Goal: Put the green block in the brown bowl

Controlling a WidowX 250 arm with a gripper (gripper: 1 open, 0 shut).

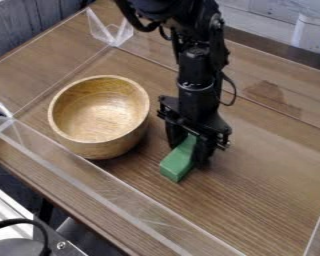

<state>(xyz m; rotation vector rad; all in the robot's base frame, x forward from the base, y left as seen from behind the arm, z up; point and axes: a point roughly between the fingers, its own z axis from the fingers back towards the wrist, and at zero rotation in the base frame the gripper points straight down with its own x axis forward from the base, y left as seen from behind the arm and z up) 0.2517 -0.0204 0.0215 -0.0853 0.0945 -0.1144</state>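
Note:
The green block (179,163) lies on the wooden table just right of the brown bowl (69,95), its near end pointing toward the front edge. My gripper (192,143) points straight down over the block's far end, and its black fingers (164,130) are shut on the green block from both sides. The block still rests on the table. The bowl is a round light-brown wooden one with a thick rim, standing upright with nothing in it, about a finger's width left of the gripper.
Clear acrylic walls (69,190) run along the front and left edges of the wooden table (256,170). A clear bracket (112,30) stands at the back. Black cables (23,235) hang below the front left corner.

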